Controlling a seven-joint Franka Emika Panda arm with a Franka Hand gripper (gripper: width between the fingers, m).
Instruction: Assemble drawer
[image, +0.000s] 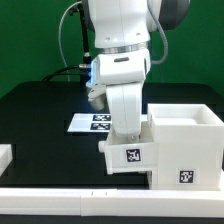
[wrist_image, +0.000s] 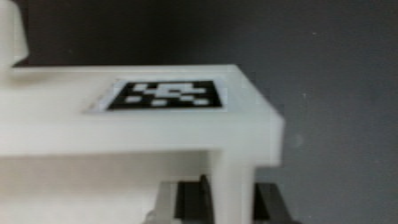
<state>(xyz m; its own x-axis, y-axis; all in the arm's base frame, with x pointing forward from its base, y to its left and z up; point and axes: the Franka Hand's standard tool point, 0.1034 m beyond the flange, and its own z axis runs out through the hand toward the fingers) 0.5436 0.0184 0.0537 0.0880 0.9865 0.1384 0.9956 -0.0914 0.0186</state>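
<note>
The drawer's large hollow casing (image: 185, 140) stands at the exterior view's right, open at the top, with a tag on its front. A small white box tray (image: 122, 158) with a tag sits right against the casing's left side. My gripper (image: 124, 132) comes down on the tray from above. In the wrist view my gripper (wrist_image: 228, 205) is shut on a thin upright wall of the tray (wrist_image: 160, 125), with a dark finger (wrist_image: 267, 200) on each side. The tray's tagged face takes up the left and middle of that view. The tray does not rest on the table.
The marker board (image: 85, 122) lies flat behind the arm on the black table. A long white border rail (image: 60, 195) runs along the front edge. Another white part (image: 5, 155) shows at the exterior view's left edge.
</note>
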